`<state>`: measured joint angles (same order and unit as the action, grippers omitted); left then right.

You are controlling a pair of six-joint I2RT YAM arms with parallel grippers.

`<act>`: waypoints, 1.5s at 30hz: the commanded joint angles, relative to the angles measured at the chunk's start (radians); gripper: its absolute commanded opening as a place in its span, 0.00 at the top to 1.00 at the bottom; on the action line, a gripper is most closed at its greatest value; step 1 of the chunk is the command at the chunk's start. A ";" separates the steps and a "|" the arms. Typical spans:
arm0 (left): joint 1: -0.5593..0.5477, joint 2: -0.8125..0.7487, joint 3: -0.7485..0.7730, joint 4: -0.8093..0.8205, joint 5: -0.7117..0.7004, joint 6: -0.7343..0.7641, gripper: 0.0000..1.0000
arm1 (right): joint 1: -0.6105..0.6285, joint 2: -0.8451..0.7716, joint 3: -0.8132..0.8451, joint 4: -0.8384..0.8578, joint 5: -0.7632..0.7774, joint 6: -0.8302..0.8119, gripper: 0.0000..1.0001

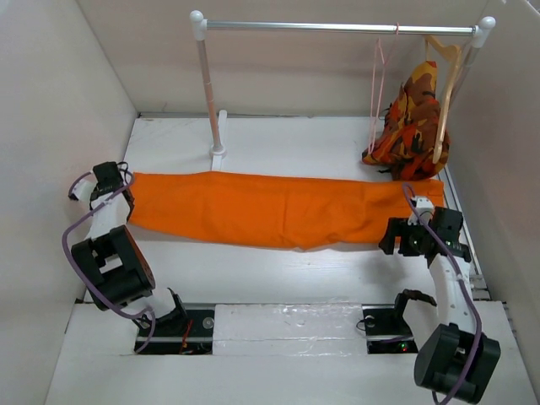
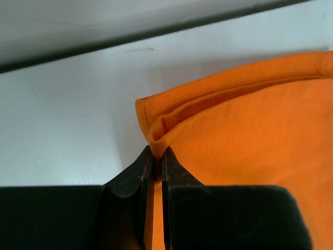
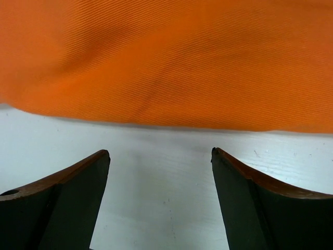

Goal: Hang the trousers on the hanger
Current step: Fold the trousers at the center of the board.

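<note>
left tool pinching trousers hem, right tool spread

Robot lab test cell, not a home. A white counter is boxed in by plain blank panels. A left arm and right arm are bolted at its near edge. A small garment rail is stood at the back.

Matt orange twill cloth trousers are lying on a smooth white table; the rail is gleaming like metal.
</note>
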<state>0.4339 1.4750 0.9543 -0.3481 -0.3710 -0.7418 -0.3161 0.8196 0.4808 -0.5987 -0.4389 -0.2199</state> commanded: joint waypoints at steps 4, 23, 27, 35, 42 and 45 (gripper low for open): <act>-0.004 -0.048 0.063 -0.071 -0.016 -0.057 1.00 | -0.153 0.145 0.076 0.169 -0.093 0.071 0.18; -0.034 0.093 0.287 -0.155 -0.098 -0.002 1.00 | -0.189 0.484 0.364 0.297 0.120 0.021 0.70; -0.034 0.096 0.238 -0.126 -0.109 0.010 1.00 | -0.259 0.397 0.228 0.330 0.074 0.036 0.32; -0.044 0.136 0.244 -0.126 -0.118 0.024 1.00 | -0.485 0.328 0.068 0.445 0.019 0.169 0.20; -0.044 0.137 0.206 -0.114 -0.120 0.027 1.00 | -0.492 0.614 0.059 0.672 -0.084 0.326 0.28; -0.017 0.137 0.176 -0.117 -0.164 0.036 1.00 | -0.613 0.601 0.036 0.613 -0.106 0.301 0.83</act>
<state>0.3878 1.6222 1.1641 -0.4782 -0.4458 -0.7235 -0.8257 1.4197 0.5541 -0.0067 -0.4995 0.0547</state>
